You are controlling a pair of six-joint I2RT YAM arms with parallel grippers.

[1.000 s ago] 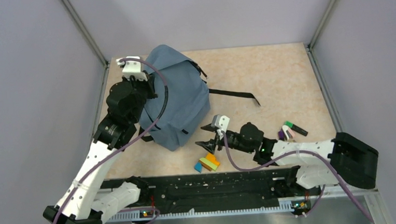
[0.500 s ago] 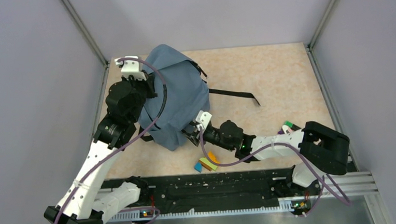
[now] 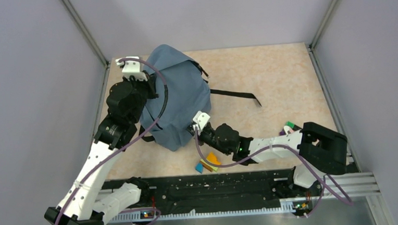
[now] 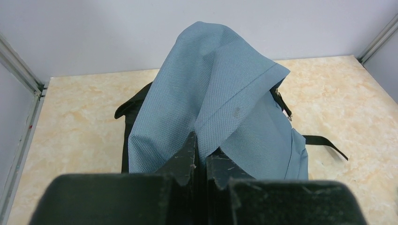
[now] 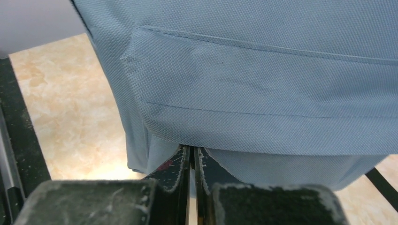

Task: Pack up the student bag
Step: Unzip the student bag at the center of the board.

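The student bag (image 3: 180,95), slate-blue fabric with black straps, stands at the back left of the table. My left gripper (image 3: 150,84) is at its left side, shut on a fold of its fabric (image 4: 225,93) that rises in a peak above the jaws (image 4: 201,151). My right gripper (image 3: 192,130) is at the bag's near right corner. In the right wrist view its jaws (image 5: 192,150) are pressed together under a stitched hem of the bag (image 5: 263,89), with blue fabric showing in the slit between them.
A small pile of coloured flat pieces (image 3: 208,163) lies just in front of the right arm. Markers (image 3: 291,130) lie at the right. A black strap (image 3: 235,95) trails right from the bag. A black rail (image 3: 217,187) runs along the near edge.
My right arm has swung left from above the coloured pieces to the bag's near corner, and its jaws have gone from open to shut there. The left arm has held still.
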